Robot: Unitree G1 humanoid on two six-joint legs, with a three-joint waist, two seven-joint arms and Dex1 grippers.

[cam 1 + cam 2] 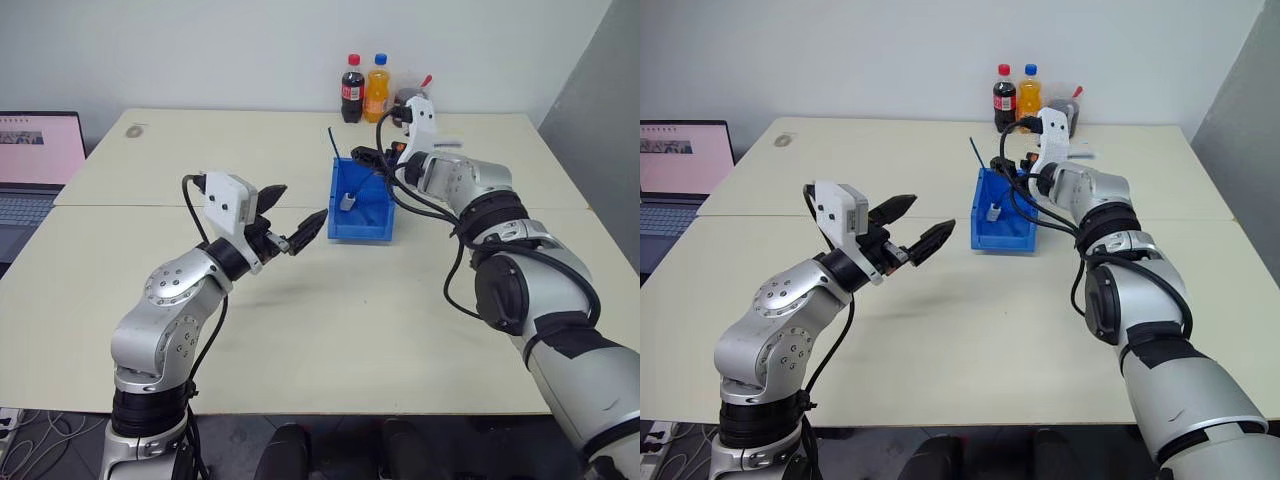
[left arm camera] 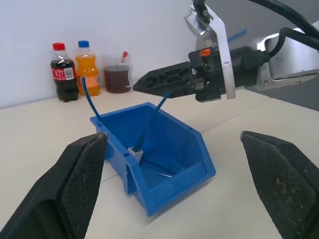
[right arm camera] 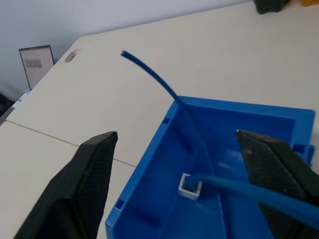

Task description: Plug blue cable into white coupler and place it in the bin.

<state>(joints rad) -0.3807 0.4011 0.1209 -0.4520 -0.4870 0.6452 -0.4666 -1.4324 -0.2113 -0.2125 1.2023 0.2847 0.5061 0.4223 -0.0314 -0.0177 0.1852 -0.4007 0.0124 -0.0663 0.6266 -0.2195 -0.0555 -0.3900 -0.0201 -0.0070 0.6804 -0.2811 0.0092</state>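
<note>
The bin (image 1: pixel 375 225) stands mid-table, sloped lip toward the table's near side. The white coupler (image 3: pixel 190 185) lies inside it, with the blue cable (image 3: pixel 154 74) running into its opening. One stretch of the cable arcs up over the bin's wall into the air; another passes blurred close under my right wrist camera. My right gripper (image 3: pixel 175 133) hovers just above the bin, open, fingers wide and nothing pinched. My left gripper (image 1: pixel 293 215) hangs above the table just short of the bin, open and empty, pointing at it. The left wrist view shows the coupler (image 2: pixel 135 152) and the right gripper's fingers (image 2: pixel 164 82).
A cola bottle (image 1: pixel 352 88), an orange soda bottle (image 1: pixel 377 88) and a jar of dark liquid (image 2: pixel 117 77) stand at the table's far edge behind the bin. A laptop (image 1: pixel 35 160) sits off the table's left. A small pale bit (image 2: pixel 163 175) lies on the bin floor.
</note>
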